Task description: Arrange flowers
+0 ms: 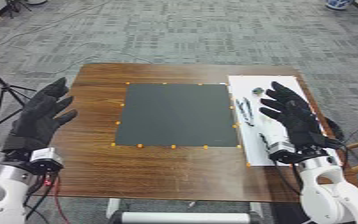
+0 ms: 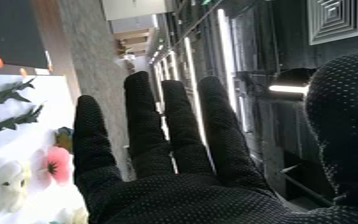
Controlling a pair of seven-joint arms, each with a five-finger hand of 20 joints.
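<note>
- Head view: left robot hand (image 1: 39,115) and right robot hand (image 1: 291,112), fingers spread.
- Right wrist view: pink flower (image 2: 58,162), pale flower (image 2: 15,185) on white sheet (image 1: 284,83), table's (image 1: 91,167) right side.
- Pink flower: broad petals, darker centre.

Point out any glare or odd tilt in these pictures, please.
Right wrist view: long ceiling lights glare white behind the right hand, and the room looks turned on its side. Head view: the white sheet is bright, while the dark mat looks dull, without glare.
</note>
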